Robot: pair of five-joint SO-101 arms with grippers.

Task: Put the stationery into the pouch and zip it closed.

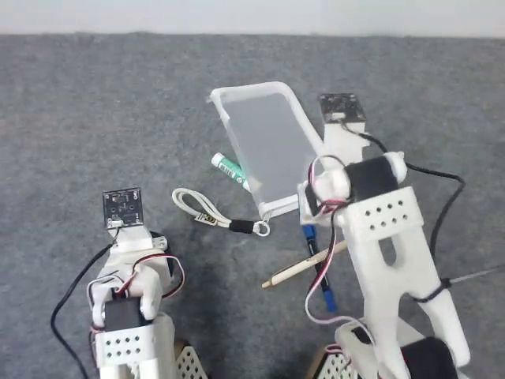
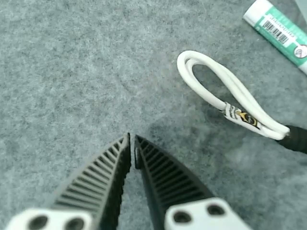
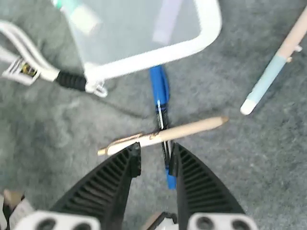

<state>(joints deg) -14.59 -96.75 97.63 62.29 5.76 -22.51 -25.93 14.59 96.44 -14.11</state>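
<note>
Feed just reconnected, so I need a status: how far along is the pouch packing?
Nothing looks finished. The blue pen, beige pen and a pale third pen lie on the carpet outside the pouch; the green tube pokes out at its edge. In hand: the right claw hangs open over the crossed pens. Still to do: loading, zipping.

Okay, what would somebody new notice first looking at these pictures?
Probably the translucent white pouch lying mid-table, with a green-and-white tube beside its edge and a white strap loop by its corner. Next, the beige pen crossing the blue pen, right at the tips of the right gripper, which is open.
</note>
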